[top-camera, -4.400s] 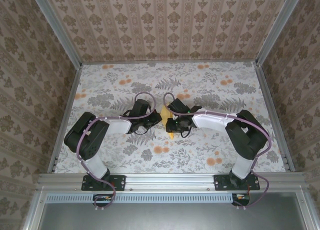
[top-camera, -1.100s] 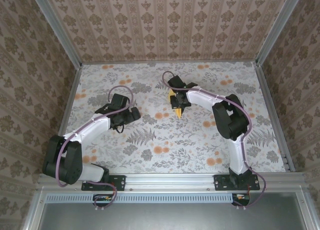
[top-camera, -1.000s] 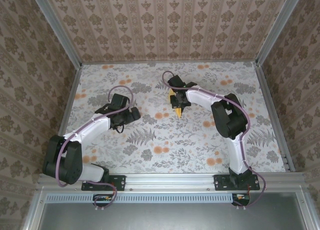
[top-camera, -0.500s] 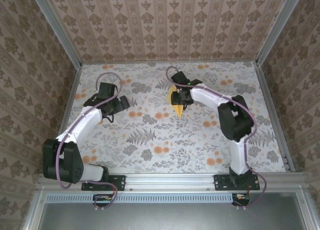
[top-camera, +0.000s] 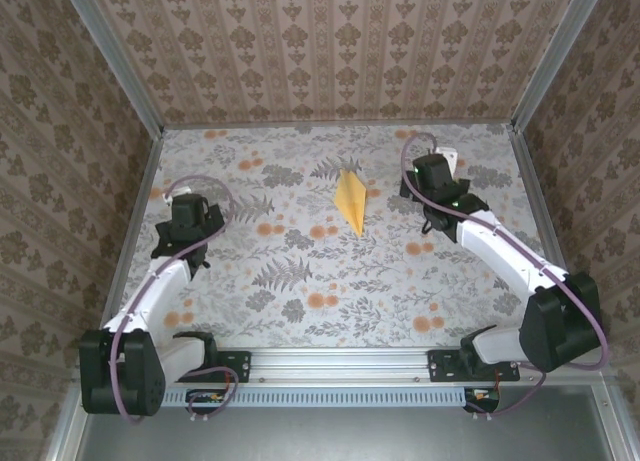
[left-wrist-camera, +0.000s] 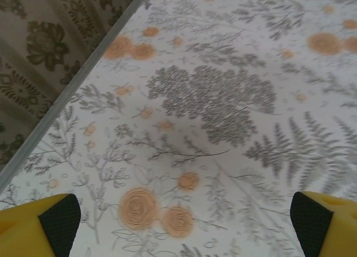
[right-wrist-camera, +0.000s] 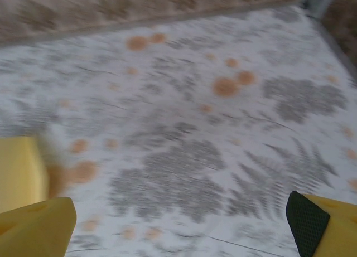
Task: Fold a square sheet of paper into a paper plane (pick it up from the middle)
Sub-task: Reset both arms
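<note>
The right gripper has its fingers spread wide and holds nothing. In the right wrist view the two yellow fingertips sit at the bottom corners with only the flower-printed table between them. It hangs over the far right part of the table, clear of the surface as far as can be told. A blurred flat yellow patch at the left edge of that wrist view may be the plane, though it is too smeared to be sure. Behind the gripper, the white forearm runs near and to the right to a dark elbow close to the right rail. From there the arm doubles back to its base at the near edge.

The left gripper is likewise spread wide and empty. Its black-padded fingers flank bare printed tabletop, with the left rail running diagonally past. It sits over the left side of the table. Its forearm slopes back toward the near-left corner, where the elbow is folded beside the base.

The paper plane lies flat on the table, far of centre, with its pointed end toward the near side. It lies between the two grippers, nearer the right one, and neither touches it.
</note>
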You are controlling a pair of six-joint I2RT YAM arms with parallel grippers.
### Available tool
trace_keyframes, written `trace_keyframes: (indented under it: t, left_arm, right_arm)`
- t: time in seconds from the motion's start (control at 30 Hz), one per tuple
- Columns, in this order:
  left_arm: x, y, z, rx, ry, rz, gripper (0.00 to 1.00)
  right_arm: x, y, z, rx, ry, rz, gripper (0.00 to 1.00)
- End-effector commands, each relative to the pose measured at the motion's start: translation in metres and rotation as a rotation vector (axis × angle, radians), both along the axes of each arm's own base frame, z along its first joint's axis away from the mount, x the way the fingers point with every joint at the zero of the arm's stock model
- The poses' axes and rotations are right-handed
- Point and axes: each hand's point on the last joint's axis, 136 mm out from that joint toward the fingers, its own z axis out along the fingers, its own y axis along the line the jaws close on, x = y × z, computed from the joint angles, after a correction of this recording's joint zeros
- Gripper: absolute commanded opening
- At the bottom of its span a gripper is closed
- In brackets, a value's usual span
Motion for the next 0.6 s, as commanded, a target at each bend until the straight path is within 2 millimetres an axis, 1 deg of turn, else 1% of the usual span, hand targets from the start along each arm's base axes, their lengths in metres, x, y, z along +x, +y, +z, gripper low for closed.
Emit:
trace_keyframes:
  t: [0.0,0.07,0.13,0.23,0.33,0.4,0.43,0.5,0.57]
  left_arm:
    - [0.017,0.015,0.022,0.107,-0.149,0.012,1.0]
    - [0.022,0.013,0.013,0.118,-0.16,-0.013,1.0]
    - [0.027,0.008,0.004,0.127,-0.169,-0.06,1.0]
    - [0.036,0.001,-0.006,0.119,-0.193,-0.134,1.0]
    - [0.044,-0.008,-0.008,0.097,-0.248,-0.207,1.0]
    - [0.049,-0.015,-0.005,0.089,-0.303,-0.256,1.0]
    - [0.05,-0.019,-0.005,0.095,-0.323,-0.283,1.0]
    - [0.052,-0.022,-0.01,0.081,-0.33,-0.312,1.0]
    - [0.049,-0.023,-0.015,0.08,-0.361,-0.322,1.0]
  right_arm:
    - [-0.012,-0.047,-0.007,-0.124,-0.039,-0.151,1.0]
    - [-0.016,-0.062,-0.023,-0.136,-0.045,-0.178,1.0]
    - [-0.017,-0.068,-0.038,-0.145,-0.055,-0.168,1.0]
    - [-0.014,-0.064,-0.052,-0.14,-0.086,-0.102,1.0]
    - [-0.007,-0.061,-0.06,-0.137,-0.128,-0.039,1.0]
    - [-0.004,-0.057,-0.066,-0.143,-0.146,0.004,1.0]
    - [-0.002,-0.055,-0.067,-0.147,-0.162,0.028,1.0]
    - [0.001,-0.048,-0.065,-0.137,-0.194,0.08,1.0]
    - [0.003,-0.044,-0.063,-0.126,-0.227,0.125,1.0]
